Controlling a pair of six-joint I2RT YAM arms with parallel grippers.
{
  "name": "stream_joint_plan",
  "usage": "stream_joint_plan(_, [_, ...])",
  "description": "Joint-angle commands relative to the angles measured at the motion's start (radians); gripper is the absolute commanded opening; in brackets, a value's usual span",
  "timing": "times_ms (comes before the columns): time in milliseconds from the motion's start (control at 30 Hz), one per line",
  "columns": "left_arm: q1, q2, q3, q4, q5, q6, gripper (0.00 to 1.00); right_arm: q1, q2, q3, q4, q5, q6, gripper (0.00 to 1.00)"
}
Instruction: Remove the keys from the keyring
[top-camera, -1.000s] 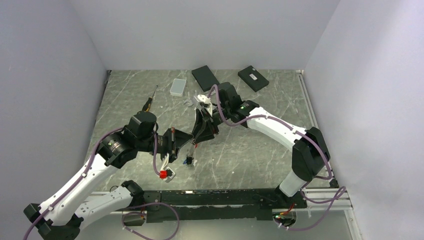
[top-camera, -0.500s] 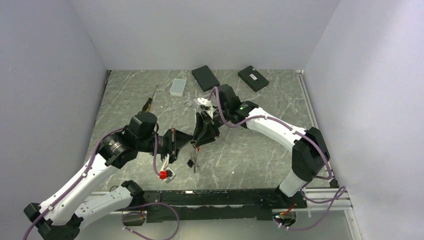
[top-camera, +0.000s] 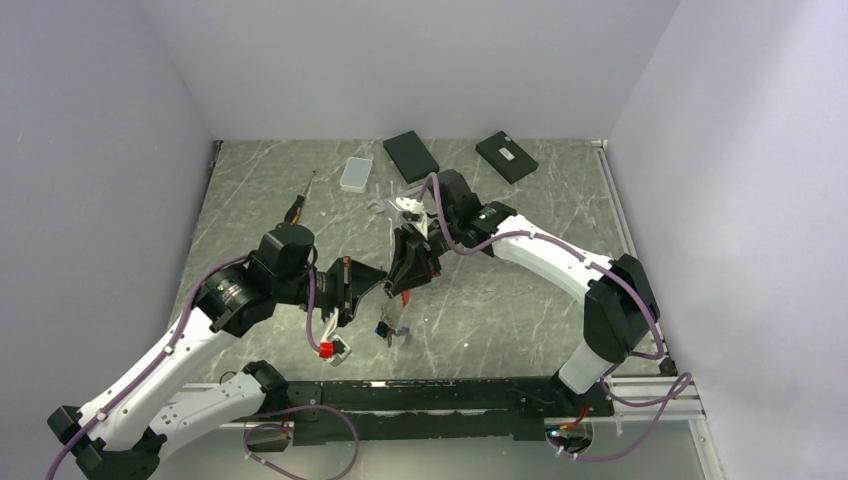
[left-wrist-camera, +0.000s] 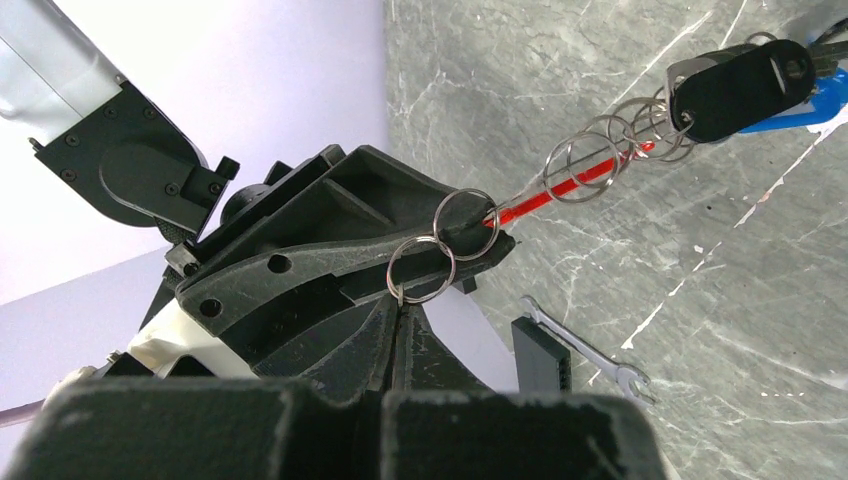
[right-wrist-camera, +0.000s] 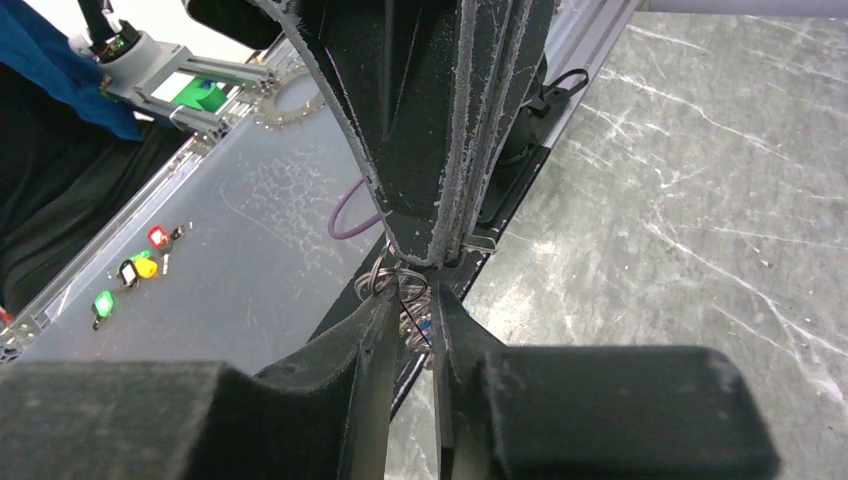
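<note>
Left pincer (left-wrist-camera: 399, 305) tight on keyring (left-wrist-camera: 560, 187)

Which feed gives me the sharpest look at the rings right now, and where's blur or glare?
Left wrist: the keyring and blue keys are sharp; the wall behind is washed out white. Right wrist: its own fingers are a soft blur, the rings barely showing between them. Top external: evenly lit, no glare, but the keys are tiny.

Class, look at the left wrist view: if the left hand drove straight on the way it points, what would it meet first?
Probably the black right hand, whose tips sit just beyond the thin grey metal ring at the left hand's tips; depth there is unclear.
</note>
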Motion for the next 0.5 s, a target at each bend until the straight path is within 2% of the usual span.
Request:
stream_joint_plan(0, [0.000, -0.014, 0.007, 0.045, 0.048, 0.304, 0.00, 0.012, -0.008, 0.040, -0.043, -0.063, -0.054, 0.23])
stream_joint_plan(133, [-0.001, -0.011, 0.005, 0.058, 0.043, 0.302, 0.00, 0.023, -0.005, 0.048, -0.070, -0.069, -0.074, 0.24])
stream_joint_plan(333, [-0.001, -0.009, 0.004, 0.061, 0.041, 0.303, 0.00, 0.029, -0.001, 0.050, -0.060, -0.069, -0.057, 0.20])
stream_joint_plan(400, [-0.001, -0.008, 0.005, 0.058, 0.040, 0.306, 0.00, 0.029, -0.002, 0.047, -0.039, -0.064, -0.034, 0.14])
stream_joint_plan(467, [-0.001, -0.009, 0.008, 0.056, 0.041, 0.305, 0.00, 0.028, -0.003, 0.038, 0.003, -0.050, 0.012, 0.03])
